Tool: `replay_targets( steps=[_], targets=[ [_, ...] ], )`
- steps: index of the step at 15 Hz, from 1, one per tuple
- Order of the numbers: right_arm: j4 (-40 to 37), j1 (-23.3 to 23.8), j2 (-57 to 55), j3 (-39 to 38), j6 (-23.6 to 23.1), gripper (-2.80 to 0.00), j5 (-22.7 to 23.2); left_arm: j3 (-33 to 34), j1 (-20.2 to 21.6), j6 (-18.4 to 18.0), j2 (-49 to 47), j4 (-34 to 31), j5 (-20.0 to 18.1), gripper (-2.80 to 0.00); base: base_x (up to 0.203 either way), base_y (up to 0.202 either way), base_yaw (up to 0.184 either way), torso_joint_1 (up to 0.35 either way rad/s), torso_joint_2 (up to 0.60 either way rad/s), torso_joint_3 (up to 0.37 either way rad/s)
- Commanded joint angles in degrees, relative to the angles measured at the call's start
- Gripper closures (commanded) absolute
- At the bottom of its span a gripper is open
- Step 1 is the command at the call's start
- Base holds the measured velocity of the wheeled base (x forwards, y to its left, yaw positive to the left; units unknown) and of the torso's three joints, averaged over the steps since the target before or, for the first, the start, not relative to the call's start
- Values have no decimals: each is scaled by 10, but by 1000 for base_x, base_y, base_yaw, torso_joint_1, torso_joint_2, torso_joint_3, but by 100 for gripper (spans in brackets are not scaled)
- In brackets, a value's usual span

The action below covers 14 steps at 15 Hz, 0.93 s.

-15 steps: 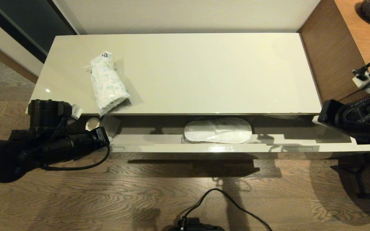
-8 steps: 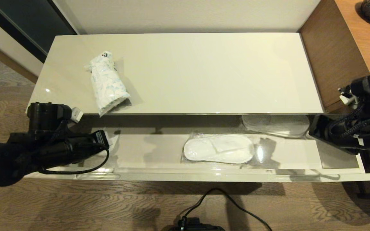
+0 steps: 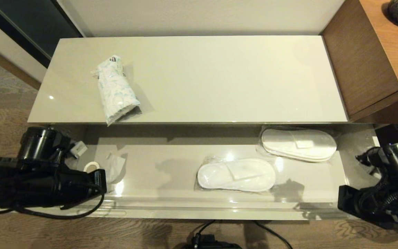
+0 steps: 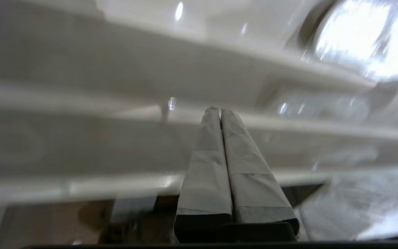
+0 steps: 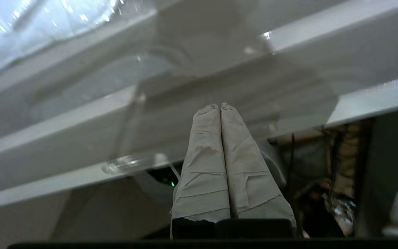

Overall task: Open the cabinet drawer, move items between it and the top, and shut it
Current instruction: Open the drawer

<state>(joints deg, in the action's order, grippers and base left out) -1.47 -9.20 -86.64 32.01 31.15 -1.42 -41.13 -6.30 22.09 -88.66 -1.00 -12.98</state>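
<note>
Fingers (image 4: 219,145) pressed together on both arms; wide shallow cabinet drawer (image 3: 171,162), grey-beige inside.

Cabinet drawer (image 3: 171,166) open; slippers (image 3: 236,175) inside.

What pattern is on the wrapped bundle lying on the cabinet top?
White with a pale blue-green swirling print; the bundle shows best in the head view.

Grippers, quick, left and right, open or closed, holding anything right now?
Left gripper: closed, holding nothing, at the cabinet drawer front.
Right gripper: closed, holding nothing, at the drawer front.
</note>
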Motion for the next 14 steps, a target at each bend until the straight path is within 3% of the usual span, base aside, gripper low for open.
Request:
replay_targets(
  steps=[1, 4, 7, 8, 10, 14],
  targets=[
    [-16, 0, 71, -55, 0, 0, 6, 69, 0, -27, 33, -27, -2, 0, 0, 0, 0, 0, 0, 0],
    [-98, -1, 163, -67, -3, 0, 11, 114, 1, -44, 105, -47, -3, 0, 0, 0, 0, 0, 0, 0],
    [-136, -1, 231, -45, -4, 0, 29, 92, 30, 1, 168, -33, -2, 0, 0, 0, 0, 0, 0, 0],
    [-138, -1, 223, -23, -3, 0, 34, 72, 31, 45, 165, -10, -7, 0, 0, 0, 0, 0, 0, 0],
    [-131, -1, 192, -15, -1, 0, 39, 62, 32, 73, 143, 12, -10, 0, 0, 0, 0, 0, 0, 0],
    [-46, 0, 109, -18, 0, 0, 37, 60, 31, 85, 77, 63, -6, 0, 0, 0, 0, 0, 0, 0]
  ],
)
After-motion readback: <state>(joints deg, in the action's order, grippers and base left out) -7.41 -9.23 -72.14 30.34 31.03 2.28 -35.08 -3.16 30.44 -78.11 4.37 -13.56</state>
